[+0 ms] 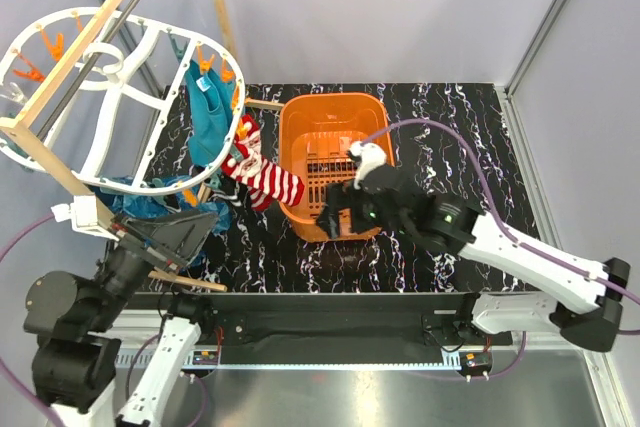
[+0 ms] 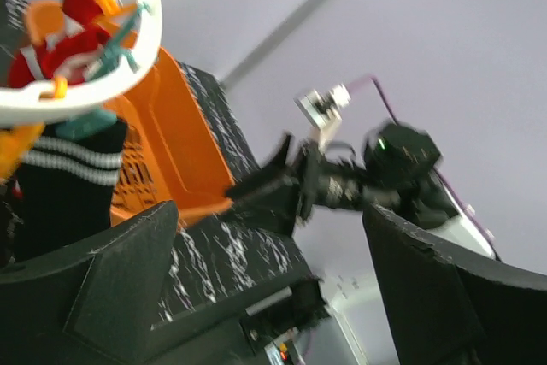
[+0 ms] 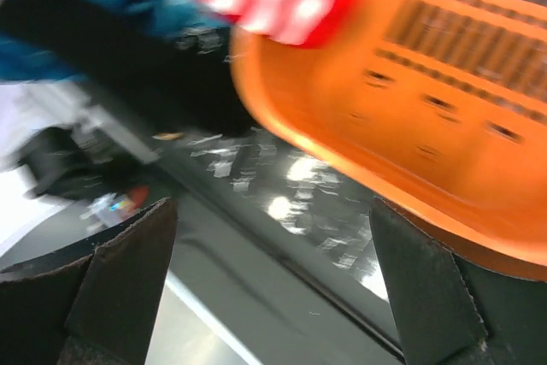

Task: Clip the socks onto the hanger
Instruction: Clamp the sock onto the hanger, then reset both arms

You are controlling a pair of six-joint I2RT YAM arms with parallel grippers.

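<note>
Start low in the left of the overhead view. Your left gripper (image 2: 269, 215) stands wide with nothing between its fingers, and it sits close under the near rim of the hanger (image 2: 152, 14), among the teal cloths (image 1: 205, 107). Any sweep or lift there risks catching cloth or rim. The hanger looks free to swing, so a nudge could rock it and shake loose whatever the pegs hold.

At lower centre, your right gripper (image 3: 273, 211) is also spread wide and holds nothing. It hovers at the near wall of the orange basket (image 1: 298, 142). A finger could hook that wall, and the basket would then slide or tip on the black marbled table (image 1: 450, 127). The right arm's purple cable arcs over the basket, so a sharp turn could drag it across the rim.

Left of the basket and a little farther back, the socks (image 1: 265, 182) hang from the hanger's right edge by the orange pegs, with the red-and-white stripes drooping toward the basket's left wall. You cannot tell how deep a peg bites the fabric. If the hold is shallow, the sock's own weight or a bump may pull it down onto the table. The right wrist view is blurred, so don't judge clearances from it.

Farthest back, at upper left, the wooden frame (image 1: 85, 35) carries the hanger. A hard knock on the hanger would pass straight into the frame.
</note>
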